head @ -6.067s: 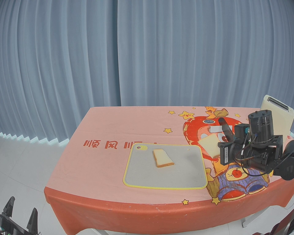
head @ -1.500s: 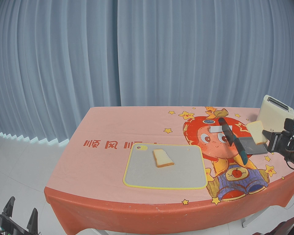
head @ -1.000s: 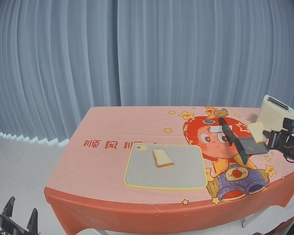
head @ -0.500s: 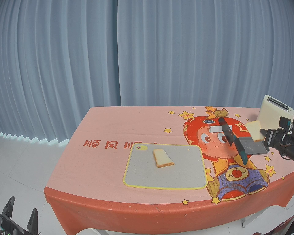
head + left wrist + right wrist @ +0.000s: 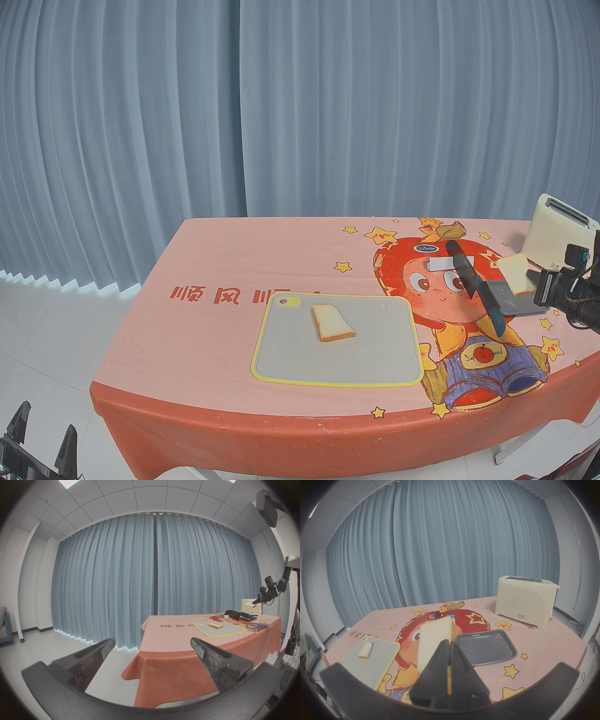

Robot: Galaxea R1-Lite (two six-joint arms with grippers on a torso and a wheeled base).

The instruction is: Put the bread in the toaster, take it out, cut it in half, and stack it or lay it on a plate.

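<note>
The bread (image 5: 435, 639), a pale slice with a thin crust, is up in the air at the right end of the table (image 5: 250, 250), pinched by one edge in the right gripper (image 5: 449, 645), whose fingers are closed tight on it. It stands nearly upright, tipped a little, and hangs over the far right corner of the tray (image 5: 509, 299), between the tray and the toaster (image 5: 559, 231). From where I stand I can't quite tell whether its lower edge meets the tray or floats just above it. The tray is dark grey and shallow, and it sits flat on the cloth just near of the cream toaster, which stands at the far right corner. A knife (image 5: 478, 287) with a dark blade and teal handle lies just left of the tray, its handle pointing toward the near edge. Farther left, near the middle of the table, a grey board (image 5: 375, 350) with a yellow rim carries a smaller piece (image 5: 332, 322) of bread, lying flat, well apart from the rest. The left gripper (image 5: 153, 655) hangs low off the near left corner of the table, fingers spread wide, holding nothing. A blue-grey curtain (image 5: 281, 106) covers the wall behind.
</note>
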